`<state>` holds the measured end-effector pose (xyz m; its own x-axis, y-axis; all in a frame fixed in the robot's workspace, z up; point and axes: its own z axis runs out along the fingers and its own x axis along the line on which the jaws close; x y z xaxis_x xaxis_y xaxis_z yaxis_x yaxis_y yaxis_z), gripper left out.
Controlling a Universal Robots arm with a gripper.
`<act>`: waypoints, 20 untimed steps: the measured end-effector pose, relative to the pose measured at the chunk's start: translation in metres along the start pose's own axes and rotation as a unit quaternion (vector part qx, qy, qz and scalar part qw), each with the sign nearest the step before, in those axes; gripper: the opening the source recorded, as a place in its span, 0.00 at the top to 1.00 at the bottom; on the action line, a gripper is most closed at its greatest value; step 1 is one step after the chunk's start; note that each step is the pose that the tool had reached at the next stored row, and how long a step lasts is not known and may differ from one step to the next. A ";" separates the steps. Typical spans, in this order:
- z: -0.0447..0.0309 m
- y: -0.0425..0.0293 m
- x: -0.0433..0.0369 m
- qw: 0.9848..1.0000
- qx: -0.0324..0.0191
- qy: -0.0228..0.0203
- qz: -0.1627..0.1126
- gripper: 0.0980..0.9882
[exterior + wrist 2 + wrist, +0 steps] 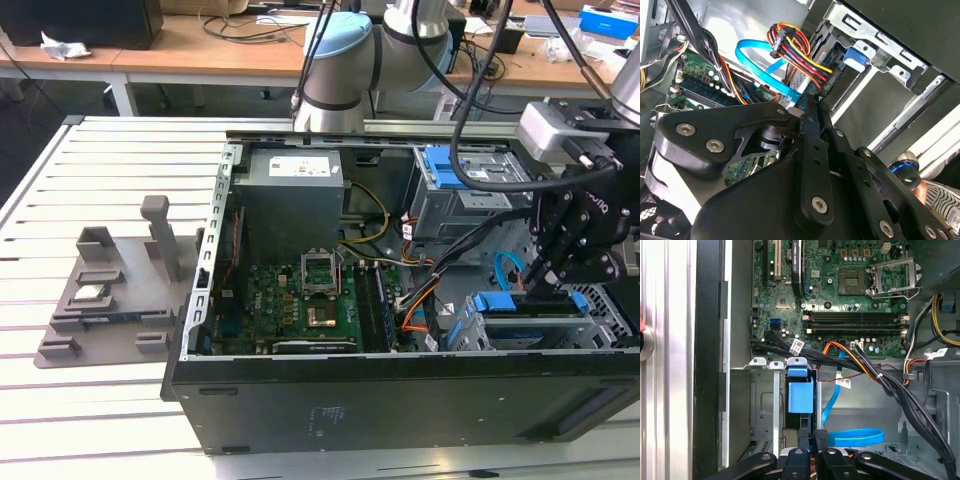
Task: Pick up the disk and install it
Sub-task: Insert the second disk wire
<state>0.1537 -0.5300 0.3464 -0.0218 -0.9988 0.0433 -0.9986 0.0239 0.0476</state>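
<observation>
Gripper (553, 280): black, right of frame in the exterior view, lowered into the open computer case (400, 400) above the drive cage (530, 325). In both wrist views the fingertips (812, 437) stand close together, nearly closed; whether they pinch anything cannot be told.

Disk (800, 395): blue-framed, seated upright in the metal cage slot just ahead of the fingertips, lower centre of the first wrist view; its blue edge (495, 302) shows beside the gripper in the exterior view, lower right.

Blue data cable (855, 436): looped on the case floor beside the disk.

Motherboard (300, 305): green, centre of the exterior view, with empty processor socket (852, 280).

Grey holder tray (110, 300): on the slatted counter (60, 410), left of the case, well apart from the gripper.
</observation>
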 end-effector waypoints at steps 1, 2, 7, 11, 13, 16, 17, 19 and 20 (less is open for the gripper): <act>0.0001 -0.0004 0.0000 1.000 0.000 0.000 0.000 0.93; 0.0002 -0.0007 -0.0001 1.000 0.000 0.000 -0.001 0.93; 0.0026 -0.0028 -0.0001 1.000 0.000 0.000 -0.003 0.93; 0.0076 -0.0032 0.0005 1.000 0.000 0.000 -0.003 0.93; 0.0086 -0.0032 0.0008 1.000 0.000 0.000 -0.003 0.93; 0.0089 -0.0033 0.0007 1.000 0.000 0.000 -0.003 0.93; 0.0095 -0.0033 0.0007 1.000 0.000 -0.001 -0.003 0.92; 0.0090 -0.0033 0.0006 1.000 0.000 0.000 -0.003 0.85; 0.0022 -0.0029 0.0001 1.000 0.000 0.000 -0.003 0.85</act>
<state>0.1565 -0.5304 0.3441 -0.0165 -0.9989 0.0434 -0.9987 0.0186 0.0477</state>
